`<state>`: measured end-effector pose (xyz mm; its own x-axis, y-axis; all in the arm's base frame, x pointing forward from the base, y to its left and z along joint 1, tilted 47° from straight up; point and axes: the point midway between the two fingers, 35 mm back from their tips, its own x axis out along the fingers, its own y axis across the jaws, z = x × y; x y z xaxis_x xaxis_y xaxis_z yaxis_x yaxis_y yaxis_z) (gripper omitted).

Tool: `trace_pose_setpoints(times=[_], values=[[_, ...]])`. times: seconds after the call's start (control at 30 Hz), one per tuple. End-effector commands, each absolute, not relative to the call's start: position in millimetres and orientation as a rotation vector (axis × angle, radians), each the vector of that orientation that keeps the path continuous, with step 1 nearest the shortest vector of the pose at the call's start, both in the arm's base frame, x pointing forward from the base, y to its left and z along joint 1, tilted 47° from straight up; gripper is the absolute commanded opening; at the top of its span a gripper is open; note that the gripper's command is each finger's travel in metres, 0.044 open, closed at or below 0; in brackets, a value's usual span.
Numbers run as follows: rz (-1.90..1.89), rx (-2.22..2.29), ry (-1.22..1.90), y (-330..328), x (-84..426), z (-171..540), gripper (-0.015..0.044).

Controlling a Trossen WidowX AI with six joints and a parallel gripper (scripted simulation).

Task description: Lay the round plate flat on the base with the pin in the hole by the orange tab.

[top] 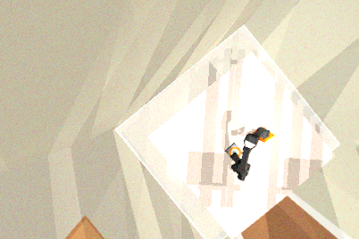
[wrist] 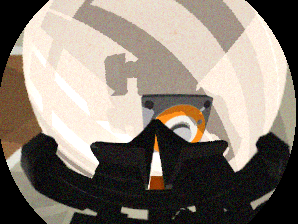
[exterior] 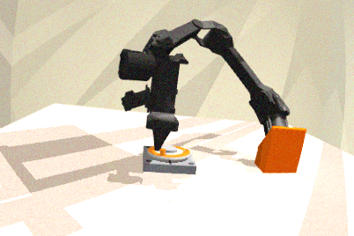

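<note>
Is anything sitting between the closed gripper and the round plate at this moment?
Nothing visible does. The gripper, shut and holding nothing, points straight down at the round plate's left part on the grey base. Whether the tip touches the plate cannot be told.
</note>
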<state>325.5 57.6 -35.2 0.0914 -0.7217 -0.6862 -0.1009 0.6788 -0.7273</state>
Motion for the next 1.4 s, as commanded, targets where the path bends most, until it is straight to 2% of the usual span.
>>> trace_pose_setpoints(times=[0.0,1.0,1.37], values=[[-0.531,-0.738,1.443,56,318,-39,0.0000],[-0.531,-0.738,1.443,59,303,-44,0.0000],[-0.529,-0.737,1.445,93,295,-11,0.0000]])
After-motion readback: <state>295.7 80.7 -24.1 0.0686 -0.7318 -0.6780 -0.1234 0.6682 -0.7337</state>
